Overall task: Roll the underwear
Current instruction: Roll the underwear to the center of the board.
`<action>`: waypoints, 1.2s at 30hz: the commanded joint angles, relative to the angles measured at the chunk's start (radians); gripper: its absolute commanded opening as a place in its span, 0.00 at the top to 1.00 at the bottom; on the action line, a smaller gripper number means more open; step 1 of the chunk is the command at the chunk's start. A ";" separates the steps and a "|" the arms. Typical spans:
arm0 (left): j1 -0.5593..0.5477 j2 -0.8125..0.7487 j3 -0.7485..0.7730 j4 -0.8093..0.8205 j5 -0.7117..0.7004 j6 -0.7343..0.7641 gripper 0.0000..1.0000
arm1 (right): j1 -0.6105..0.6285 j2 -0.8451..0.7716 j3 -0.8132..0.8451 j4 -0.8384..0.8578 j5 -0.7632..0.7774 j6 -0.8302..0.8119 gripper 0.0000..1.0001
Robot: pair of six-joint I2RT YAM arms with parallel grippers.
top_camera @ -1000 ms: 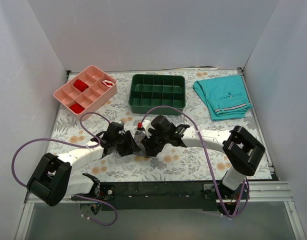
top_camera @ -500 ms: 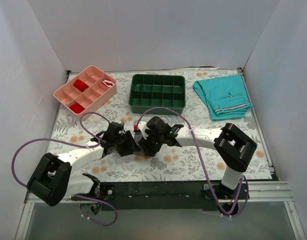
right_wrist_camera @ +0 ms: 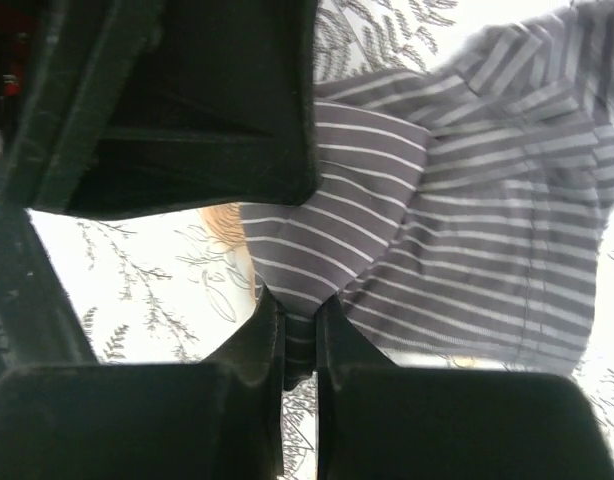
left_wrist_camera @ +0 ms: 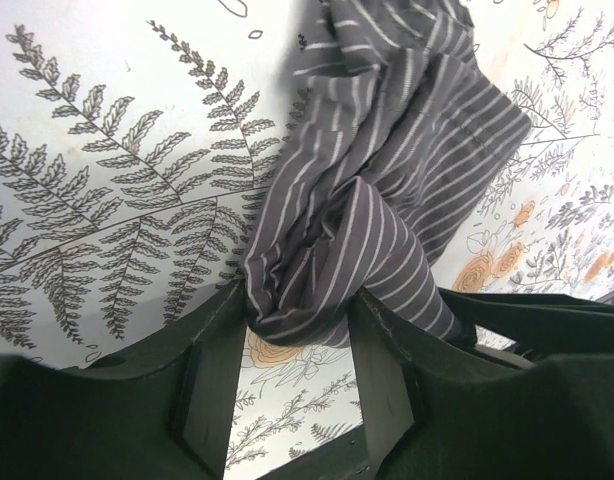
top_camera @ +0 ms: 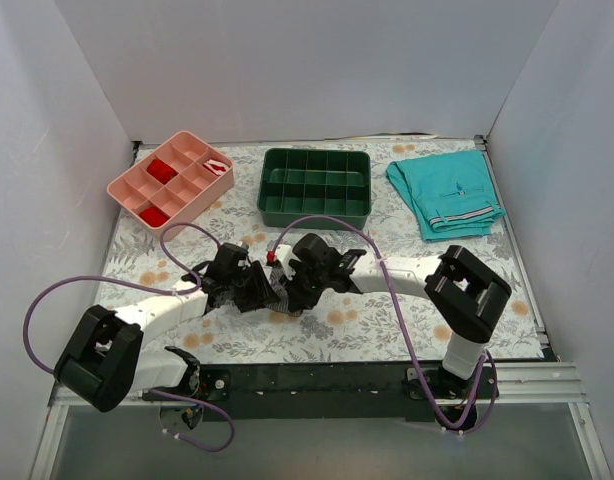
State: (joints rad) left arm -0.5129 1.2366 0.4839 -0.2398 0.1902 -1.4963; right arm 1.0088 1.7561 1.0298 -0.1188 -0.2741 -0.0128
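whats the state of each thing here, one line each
underwear, crumpled, not yet rolled, held by both grippers
left gripper, shut on a thick bunch of the underwear
right gripper, shut on a thin fold of the underwear
green tray, compartments look empty
pink tray, red items in some compartments
teal shorts, folded, lying flat

Dark grey underwear [left_wrist_camera: 387, 200] with thin white stripes, table [top_camera: 387, 340] white with grey ferns and orange blooms, pink tray [top_camera: 145, 160] — red inside — dark green tray [top_camera: 315, 215], teal shorts [top_camera: 447, 195]
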 commanded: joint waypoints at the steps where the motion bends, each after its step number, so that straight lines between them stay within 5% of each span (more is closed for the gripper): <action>1: 0.002 0.038 0.015 -0.119 -0.133 0.041 0.57 | -0.001 -0.003 -0.020 0.054 -0.138 0.079 0.99; 17: 0.017 0.086 0.229 -0.220 -0.208 0.088 0.30 | -0.127 0.086 -0.121 0.353 -0.333 0.557 0.99; 26: 0.020 -0.051 0.165 -0.199 -0.192 0.074 0.28 | -0.190 0.098 -0.244 0.559 -0.413 0.740 0.99; 31: 0.020 -0.117 0.116 -0.118 -0.078 0.085 0.27 | -0.220 0.132 -0.255 0.596 -0.447 0.819 0.99; 36: 0.019 -0.141 0.053 -0.067 -0.009 0.071 0.27 | -0.269 0.158 -0.358 0.803 -0.493 0.997 0.99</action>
State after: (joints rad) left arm -0.4976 1.1286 0.5808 -0.3660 0.1127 -1.4216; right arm 0.7731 1.8744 0.7483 0.5304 -0.7139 0.8261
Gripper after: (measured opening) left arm 0.727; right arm 0.118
